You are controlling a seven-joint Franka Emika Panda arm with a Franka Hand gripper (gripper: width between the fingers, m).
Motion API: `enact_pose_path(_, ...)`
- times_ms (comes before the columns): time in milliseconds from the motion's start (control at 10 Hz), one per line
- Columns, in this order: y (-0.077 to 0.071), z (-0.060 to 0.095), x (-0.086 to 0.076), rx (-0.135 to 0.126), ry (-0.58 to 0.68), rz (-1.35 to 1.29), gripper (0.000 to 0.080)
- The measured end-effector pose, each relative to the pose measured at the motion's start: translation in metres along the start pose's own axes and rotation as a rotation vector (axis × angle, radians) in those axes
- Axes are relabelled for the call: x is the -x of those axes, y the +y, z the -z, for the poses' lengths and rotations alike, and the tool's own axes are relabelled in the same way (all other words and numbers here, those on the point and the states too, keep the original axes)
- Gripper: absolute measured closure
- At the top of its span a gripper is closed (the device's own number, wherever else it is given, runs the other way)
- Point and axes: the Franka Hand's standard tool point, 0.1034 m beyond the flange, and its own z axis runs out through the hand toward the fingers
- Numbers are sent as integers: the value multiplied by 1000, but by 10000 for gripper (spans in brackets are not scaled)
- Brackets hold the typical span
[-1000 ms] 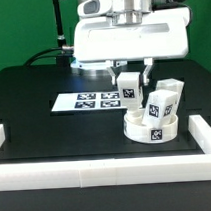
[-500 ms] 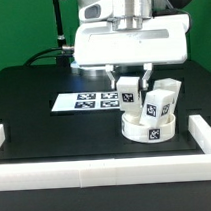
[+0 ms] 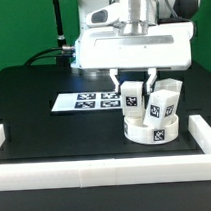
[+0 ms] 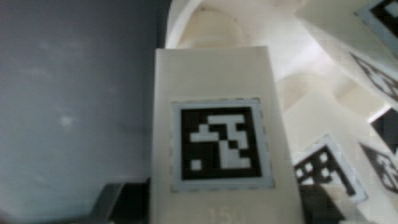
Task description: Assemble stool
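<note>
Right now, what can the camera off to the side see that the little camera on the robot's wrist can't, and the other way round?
Only the exterior view shows the flat white marker board and the long white border rails. Only the wrist view shows the tag's pattern up close. Both show the held white blocky leg with its black-and-white square tag.

No readable text but a small number below the held leg's tag — otherwise only black-and-white tags on the legs point(image 3: 152, 104) and marker board point(image 3: 85, 101).
</note>
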Motion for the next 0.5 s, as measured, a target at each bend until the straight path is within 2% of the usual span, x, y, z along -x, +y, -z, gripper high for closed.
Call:
enact_pose_path(100, 0, 0, 0, 0, -1, -1, 462)
enact_pose_path(200, 0, 0, 0, 0, -1, 0, 350)
enact_pose_path(300, -1, -1, 1, -2, -25, 2, 350)
enact_pose_path(400, -6, 6, -9, -21, -64, -10, 214)
enact_pose_path(500, -9, 16, -21, -39, -74, -28, 163)
